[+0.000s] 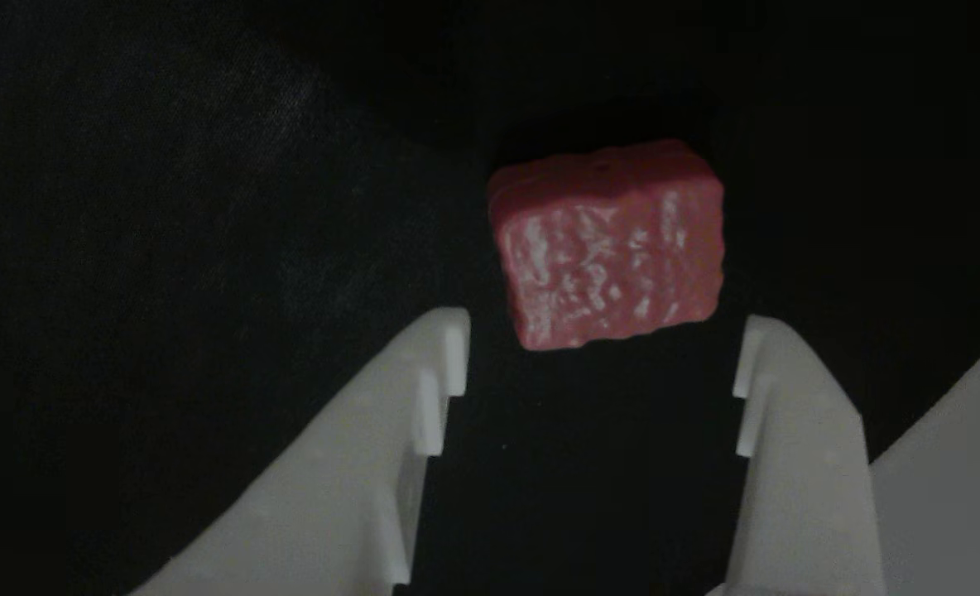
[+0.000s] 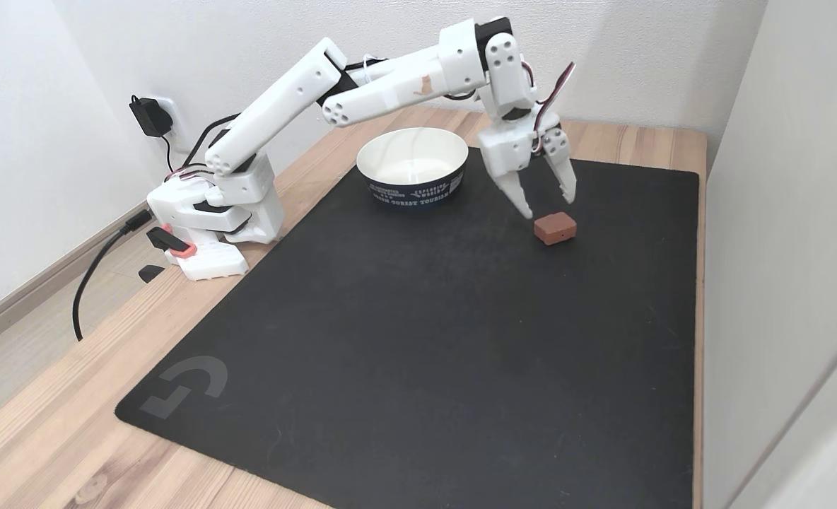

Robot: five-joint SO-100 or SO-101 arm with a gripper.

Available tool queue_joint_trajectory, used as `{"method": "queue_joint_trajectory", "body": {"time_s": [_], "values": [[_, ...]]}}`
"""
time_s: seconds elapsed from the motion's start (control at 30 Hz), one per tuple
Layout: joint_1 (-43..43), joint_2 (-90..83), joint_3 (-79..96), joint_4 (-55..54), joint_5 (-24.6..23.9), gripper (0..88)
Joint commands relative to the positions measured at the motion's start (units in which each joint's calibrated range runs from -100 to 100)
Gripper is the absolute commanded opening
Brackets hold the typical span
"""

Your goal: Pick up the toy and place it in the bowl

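The toy [image 2: 555, 227] is a small reddish block lying on the black mat, right of the bowl. In the other view the toy [image 1: 608, 244] shows a bumpy, white-flecked face just beyond the fingertips. My white gripper [image 2: 549, 202] hangs just above and behind it, pointing down, open, with nothing between the fingers. In the other view the gripper [image 1: 602, 348] has its jaws spread wider than the toy, not touching it. The bowl [image 2: 413, 165] is round and white inside, with a dark outer wall, and stands at the mat's back edge to the left of the gripper.
The black mat [image 2: 418, 332] covers most of the wooden table [image 2: 58, 424]. The arm's base [image 2: 210, 219] sits at the left with cables and a wall plug [image 2: 151, 116]. White walls close in behind and on the right.
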Motion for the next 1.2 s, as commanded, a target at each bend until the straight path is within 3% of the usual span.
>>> {"method": "queue_joint_trajectory", "body": {"time_s": [0.0,0.1,1.17], "values": [[0.82,-0.47,-1.81,0.56,-0.16,27.2],[0.74,-0.47,-1.81,1.66,-0.16,33.1],[2.33,5.94,-2.26,-1.22,-0.22,33.1]]}}
